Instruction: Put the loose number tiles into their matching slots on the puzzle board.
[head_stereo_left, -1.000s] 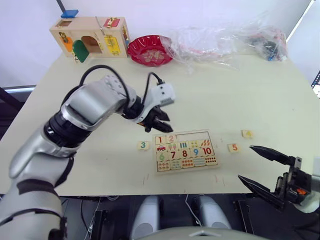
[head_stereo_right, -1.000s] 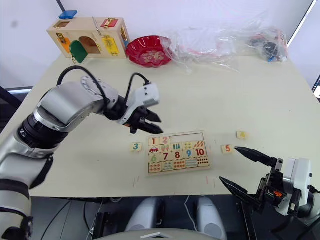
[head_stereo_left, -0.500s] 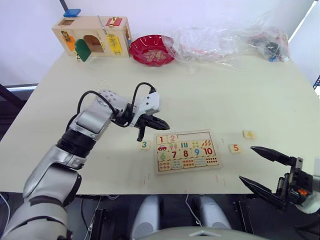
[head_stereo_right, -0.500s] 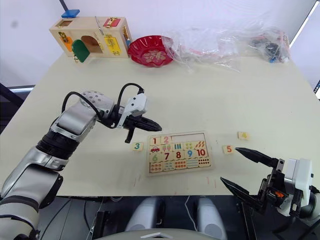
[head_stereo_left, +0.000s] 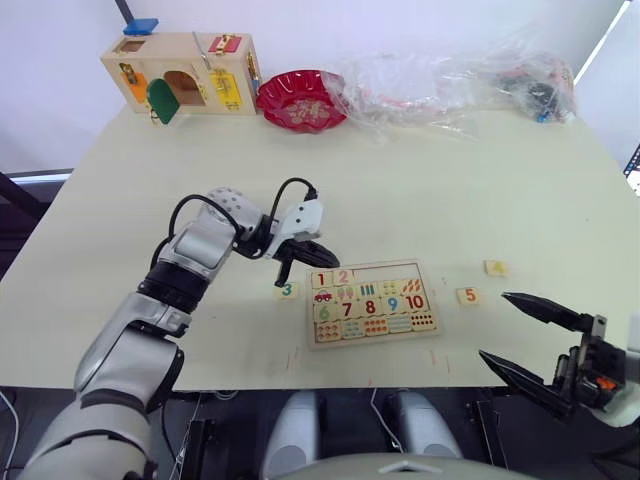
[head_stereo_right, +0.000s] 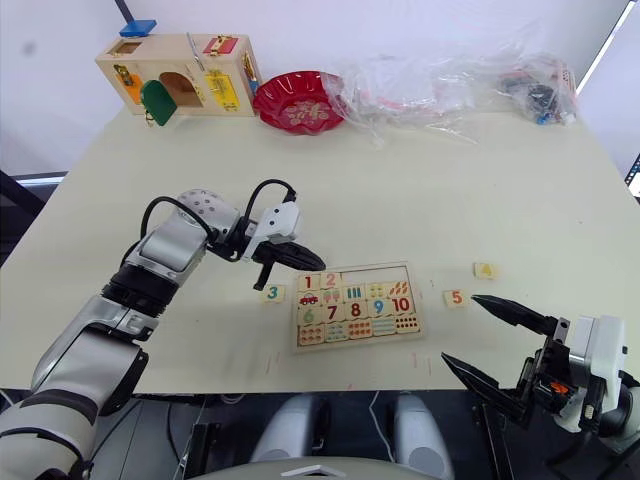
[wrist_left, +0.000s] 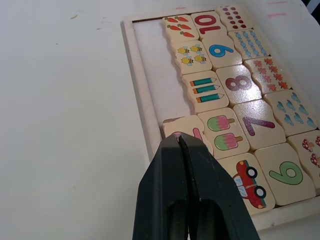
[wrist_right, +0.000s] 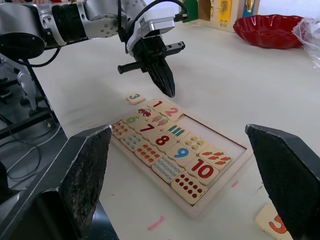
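1. While the left claw (head_stereo_left: 325, 252) hovers clenched just above the puzzle board (head_stereo_left: 372, 301), tiles 1 and 2 fill two matching slots (wrist_left: 160, 80).
2. Three loose tiles, 3 (head_stereo_left: 287, 290), 4 (head_stereo_left: 495, 268) and 5 (head_stereo_left: 467, 296), lie beside the board; 5 is nearest the released right claw (head_stereo_left: 520, 340).

The two eye views look down from the head over the whole table (head_stereo_left: 480, 180) — both see the puzzle board (head_stereo_left: 370, 302). The left wrist view sits very close above the board. The right wrist view looks across it from low and farther off.
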